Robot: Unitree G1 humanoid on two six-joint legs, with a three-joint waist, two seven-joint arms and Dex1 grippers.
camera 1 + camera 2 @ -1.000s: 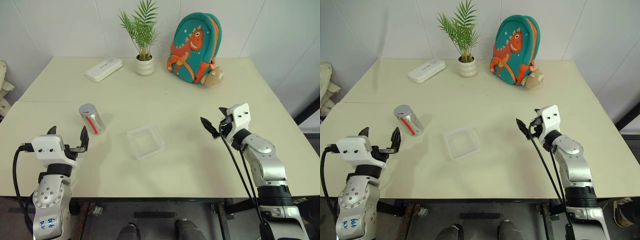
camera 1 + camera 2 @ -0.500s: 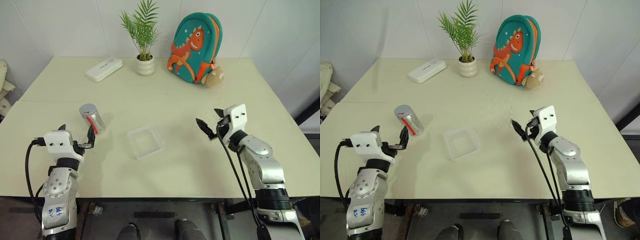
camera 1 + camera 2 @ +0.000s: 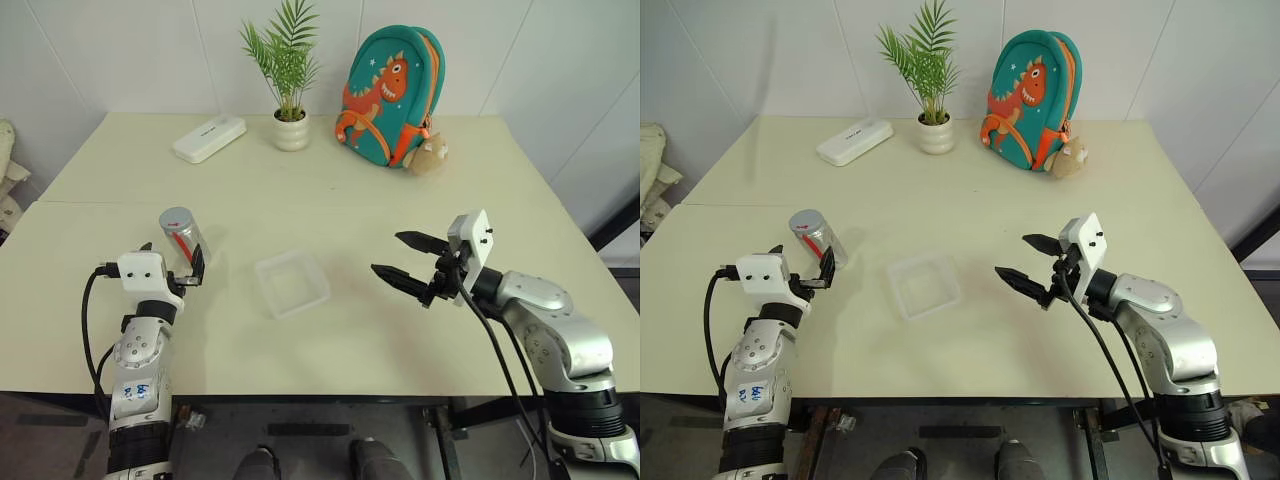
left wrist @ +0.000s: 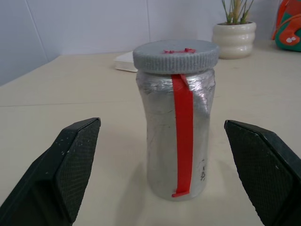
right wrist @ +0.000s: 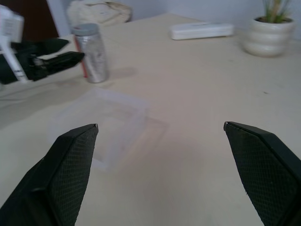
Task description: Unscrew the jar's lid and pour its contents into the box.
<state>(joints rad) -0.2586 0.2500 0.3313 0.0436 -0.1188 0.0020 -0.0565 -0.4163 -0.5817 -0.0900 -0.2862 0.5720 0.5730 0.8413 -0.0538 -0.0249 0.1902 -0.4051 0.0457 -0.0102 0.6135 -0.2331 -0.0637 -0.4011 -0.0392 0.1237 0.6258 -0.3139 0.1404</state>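
Note:
The jar point(image 3: 184, 238) stands upright on the left of the table, silvery with a red strip down its side. The grey lid point(image 4: 176, 55) is screwed on. I cannot make out the contents through its wall. My left gripper point(image 3: 803, 252) is open just short of the jar, which stands ahead between its two fingers and apart from them. The clear box point(image 3: 291, 283) lies in the middle of the table with nothing in it. To the right of the box, my right gripper point(image 3: 386, 252) is open and points left toward it, holding nothing.
Along the table's far edge point(image 3: 120, 113) are a flat white case point(image 3: 208, 138), a white plant pot point(image 3: 291, 130) and a teal dinosaur backpack point(image 3: 391, 95) with a small plush toy point(image 3: 428, 155).
My left gripper has moved forward up to the jar. My right gripper has swung left and pulled back a little, turning to face the box. Both stay open.

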